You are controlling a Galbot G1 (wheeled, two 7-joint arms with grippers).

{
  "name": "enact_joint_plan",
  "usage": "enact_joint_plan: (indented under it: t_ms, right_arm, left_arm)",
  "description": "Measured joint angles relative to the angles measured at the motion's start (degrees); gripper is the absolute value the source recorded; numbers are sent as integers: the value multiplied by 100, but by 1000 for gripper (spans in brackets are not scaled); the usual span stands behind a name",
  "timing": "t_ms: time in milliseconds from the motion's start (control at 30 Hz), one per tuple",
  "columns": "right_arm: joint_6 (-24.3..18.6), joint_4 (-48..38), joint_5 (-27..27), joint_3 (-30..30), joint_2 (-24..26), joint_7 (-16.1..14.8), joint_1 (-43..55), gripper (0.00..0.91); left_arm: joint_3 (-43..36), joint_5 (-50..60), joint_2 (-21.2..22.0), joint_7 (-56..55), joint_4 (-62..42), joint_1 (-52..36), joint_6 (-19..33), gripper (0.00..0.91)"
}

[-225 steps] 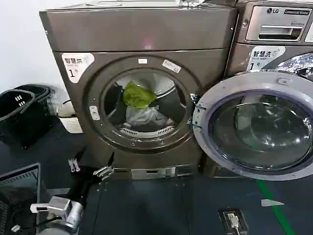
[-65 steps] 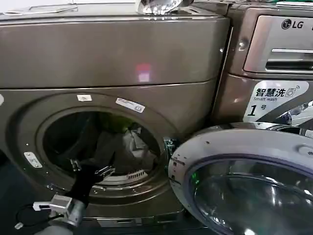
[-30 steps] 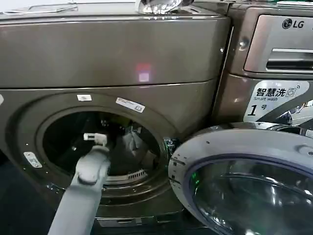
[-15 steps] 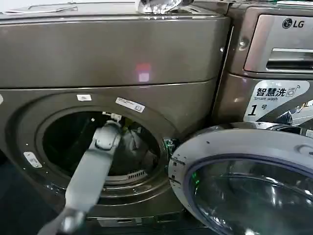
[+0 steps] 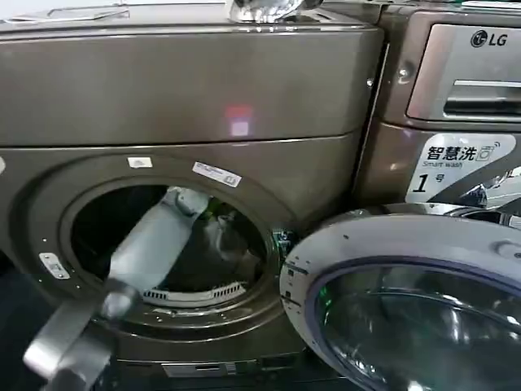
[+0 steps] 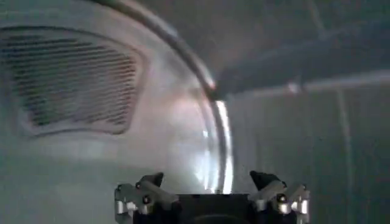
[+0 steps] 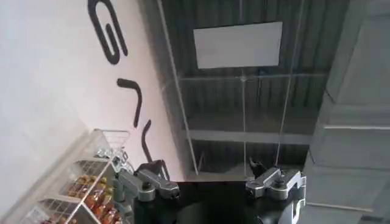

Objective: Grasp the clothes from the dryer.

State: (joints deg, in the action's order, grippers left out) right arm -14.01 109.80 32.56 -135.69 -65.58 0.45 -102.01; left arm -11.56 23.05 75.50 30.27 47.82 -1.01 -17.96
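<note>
Left arm point(image 5: 146, 244) reaching into dryer point(image 5: 187, 90), clothes point(image 5: 224, 240) inside drum, open door point(image 5: 407, 301) at right

A: How's the light in the head view?

B: Even and fairly dim. The dryer point(image 5: 187, 81) front carries a soft pinkish glare patch on its upper panel, and the open door point(image 5: 407, 301) glass throws pale reflections. The drum point(image 5: 98, 236) interior is deep in shadow.

A: Any blur?

B: The left arm point(image 5: 142, 252) is smeared, most of all low down near the frame edge. In the left wrist view the drum wall point(image 6: 73, 79) is hazy and out of focus, with a bright streak of glare along the rim point(image 6: 219, 146).

A: And the right wrist view?

B: Sharper; a white wall point(image 7: 55, 79) is washed bright, the ceiling point(image 7: 256, 109) dark
</note>
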Motion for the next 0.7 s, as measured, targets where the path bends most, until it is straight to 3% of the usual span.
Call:
enact_joint_plan:
  t_ms: [400, 700]
  right_arm:
    - [-97, -139, 2, 16, 43, -45, 9, 907]
    - [-129, -108, 1, 74, 19, -67, 49, 907]
  left_arm:
    - [-1808, 241, -272, 2303, -686, -961, 406, 907]
    - [-2576, 45, -336, 3020, -621, -1022, 395, 907]
